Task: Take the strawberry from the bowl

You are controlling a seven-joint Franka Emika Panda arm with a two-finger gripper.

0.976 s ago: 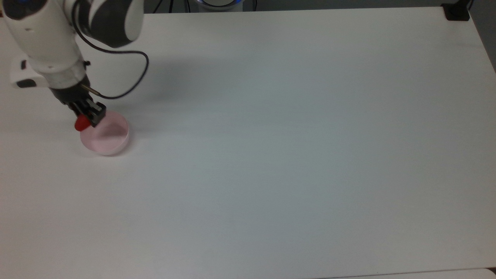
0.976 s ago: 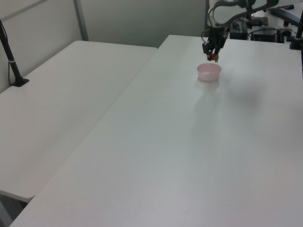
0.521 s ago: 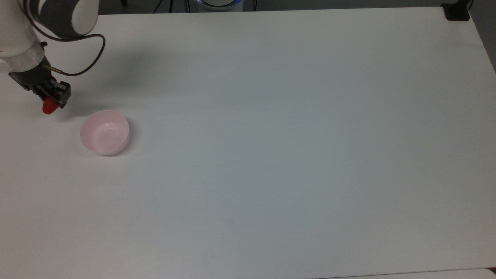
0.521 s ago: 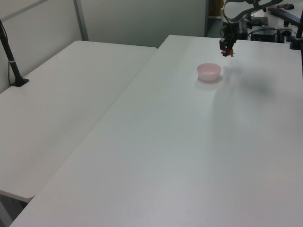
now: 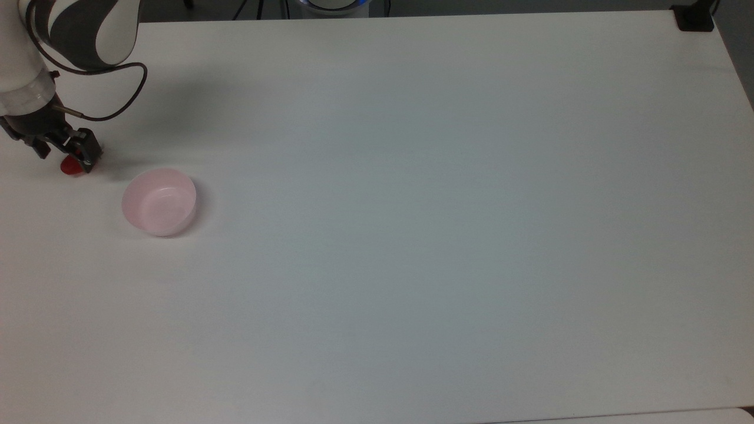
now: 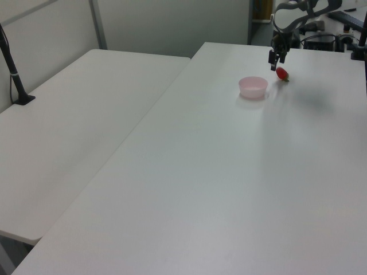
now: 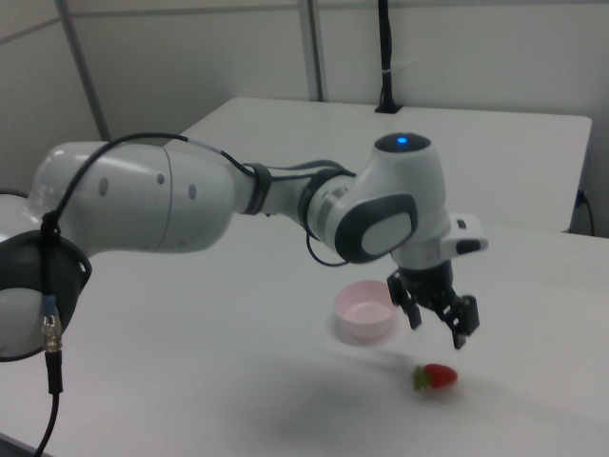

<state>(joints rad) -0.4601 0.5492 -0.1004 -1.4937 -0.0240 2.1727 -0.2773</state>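
Note:
The red strawberry (image 5: 69,168) (image 6: 281,74) (image 7: 436,377) lies on its side on the white table, outside the pink bowl (image 5: 159,202) (image 6: 253,87) (image 7: 366,311), which stands empty. It rests to the top view's left of the bowl, a short gap away. My gripper (image 5: 65,154) (image 6: 277,56) (image 7: 438,319) hangs just above the strawberry, open, its black fingers spread apart and holding nothing. In the right view the strawberry's green cap points toward the right view's left.
The strawberry and gripper are close to the top view's left border. A black clamp (image 5: 694,17) sits at the table's far right corner in the top view. A second white table (image 6: 86,114) with a black post (image 6: 14,74) adjoins at the left view's left.
The gripper carried the strawberry from over the bowl toward the top view's left, lowered, then opened. The strawberry now lies on the table beside the bowl.

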